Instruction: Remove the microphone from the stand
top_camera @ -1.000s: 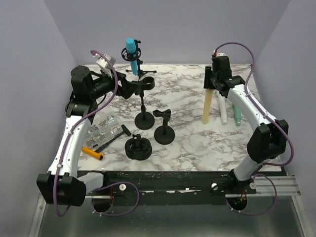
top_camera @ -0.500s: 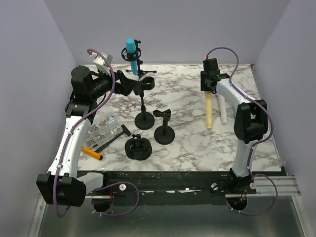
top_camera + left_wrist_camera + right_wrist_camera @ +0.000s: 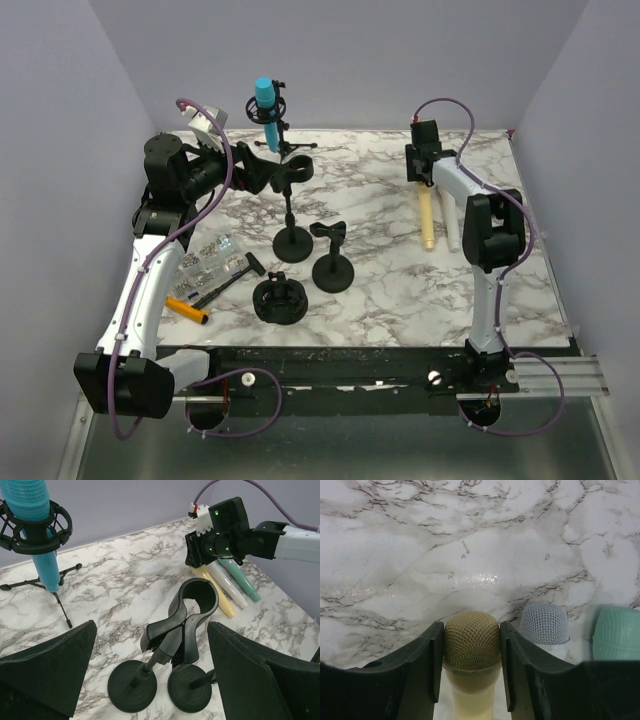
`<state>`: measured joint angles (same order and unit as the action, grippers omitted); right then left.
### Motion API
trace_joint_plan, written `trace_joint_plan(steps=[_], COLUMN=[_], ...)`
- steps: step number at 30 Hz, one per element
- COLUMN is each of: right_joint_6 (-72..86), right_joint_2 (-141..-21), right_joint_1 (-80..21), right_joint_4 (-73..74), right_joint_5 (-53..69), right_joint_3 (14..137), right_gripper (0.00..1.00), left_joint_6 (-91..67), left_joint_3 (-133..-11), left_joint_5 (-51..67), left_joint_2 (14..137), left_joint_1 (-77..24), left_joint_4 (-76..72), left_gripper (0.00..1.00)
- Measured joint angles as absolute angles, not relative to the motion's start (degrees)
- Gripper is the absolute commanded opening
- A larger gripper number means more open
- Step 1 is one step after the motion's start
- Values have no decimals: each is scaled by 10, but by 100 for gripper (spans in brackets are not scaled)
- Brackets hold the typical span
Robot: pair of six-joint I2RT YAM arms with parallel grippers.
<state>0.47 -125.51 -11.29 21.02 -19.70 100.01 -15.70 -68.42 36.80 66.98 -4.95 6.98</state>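
Landmark: tall clip stand. Behind-left: tripod-mounted microphone. Just right-front: short stand. Left-front: hammer. Well right: loose microphone, two others beside it.

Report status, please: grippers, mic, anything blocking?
Left gripper open, facing empty stand. Right gripper shut on yellow mic. Mic off stand, lying by white mic and green mic. Nothing blocking.

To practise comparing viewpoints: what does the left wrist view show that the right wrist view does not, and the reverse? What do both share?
Left wrist only: the blue microphone in its shock mount and an empty clip stand. Right wrist only: the right pincer closed on the cream microphone's mesh head. Both: the cream microphone, white microphone and green microphone side by side on the marble table.
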Motion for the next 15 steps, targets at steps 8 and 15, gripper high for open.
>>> trace_joint_plan(steps=[8,15], right_joint_6=[-6,-8], right_joint_2=[-1285,-1313], right_joint_1=[-112,-112], right_joint_4=[205,214], right_joint_5=[-198,-197], right_joint_3=[1016,1053], right_gripper=[33,59], left_joint_6=[-157,-158], left_joint_3=[-684,-679], left_joint_5=[368,368], left_joint_2=[670,667], left_joint_1=[-50,-50], left_joint_4=[70,70], left_gripper=[94,94])
